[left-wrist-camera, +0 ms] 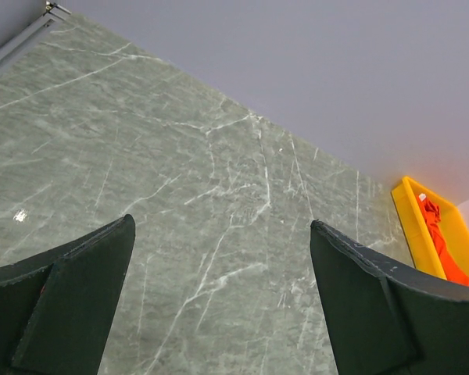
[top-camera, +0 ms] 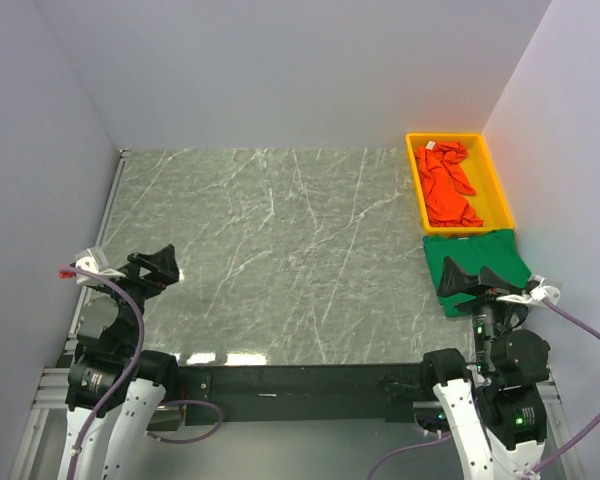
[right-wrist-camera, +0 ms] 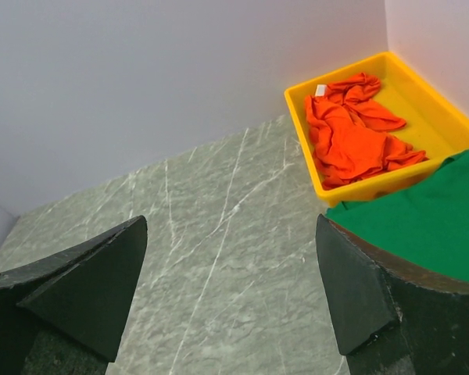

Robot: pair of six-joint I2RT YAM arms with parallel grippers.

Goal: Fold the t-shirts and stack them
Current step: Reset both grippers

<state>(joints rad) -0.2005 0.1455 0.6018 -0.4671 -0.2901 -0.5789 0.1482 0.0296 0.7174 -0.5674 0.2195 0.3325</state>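
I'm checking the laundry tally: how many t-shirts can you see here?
2. An orange-red shirt lies crumpled in the yellow bin; a green shirt lies flat on the table right beside it. Another may be hidden beneath.

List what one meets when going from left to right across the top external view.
Left tool → table → green shirt. The bin, the orange shirt and the right tool overlap the green shirt's span, so they are left out.

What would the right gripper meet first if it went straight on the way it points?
Likely the bare table, left of the bin and green shirt; depth is unclear.
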